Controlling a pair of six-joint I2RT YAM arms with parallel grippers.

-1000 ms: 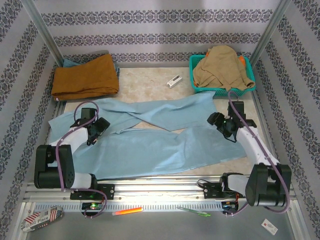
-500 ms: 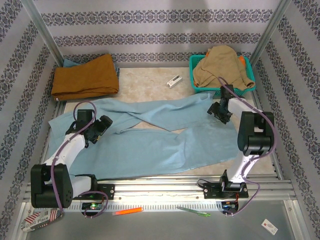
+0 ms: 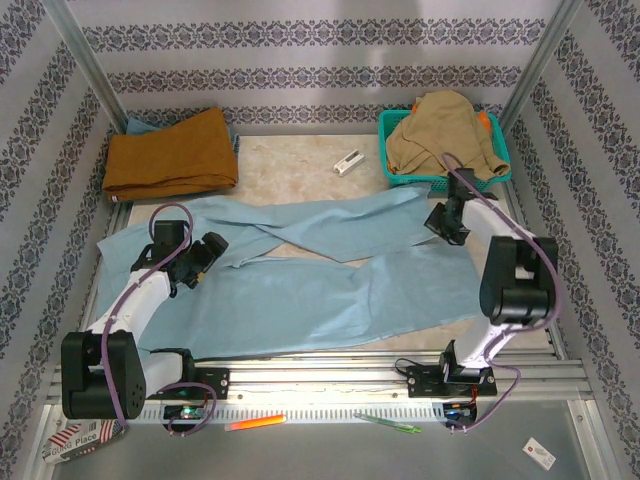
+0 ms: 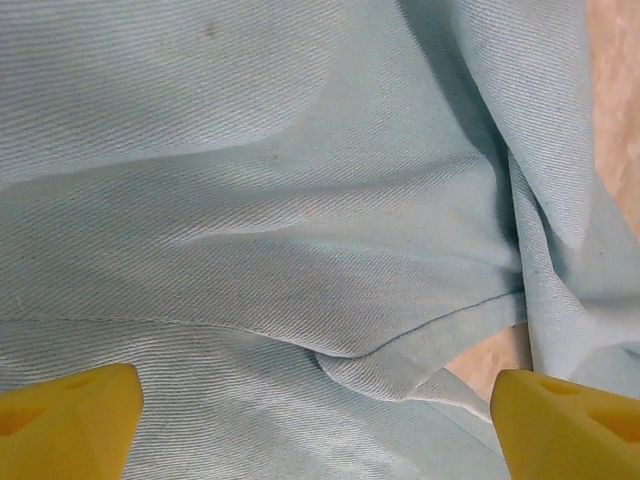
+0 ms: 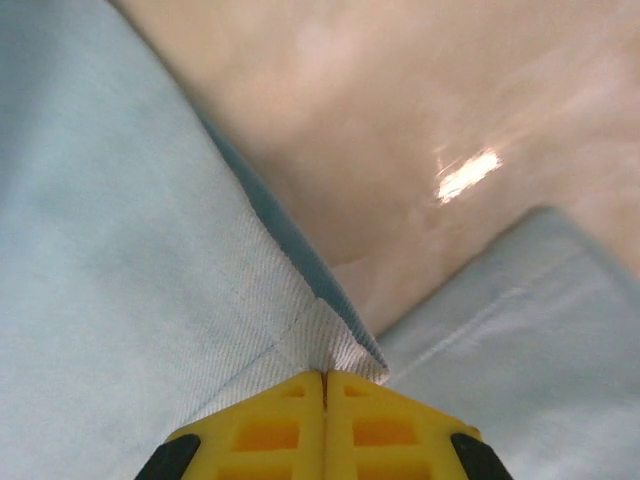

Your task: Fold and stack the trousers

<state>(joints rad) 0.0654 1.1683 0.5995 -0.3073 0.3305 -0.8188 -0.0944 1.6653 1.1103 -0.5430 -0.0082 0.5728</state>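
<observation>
Top external view: the trousers (image 3: 300,300) lie spread across the worktop (image 3: 300,165) centre. At nine o'clock the left jaws hang released above a cloth fold. At two o'clock the right jaws have just clenched on a hem corner, so folding can begin. Bare worktop lies free at twelve, beside the basket (image 3: 445,181).

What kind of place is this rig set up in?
Likely a staged test booth, not a home: wallpapered panels on metal posts, a basket, trousers spread on a table.
</observation>
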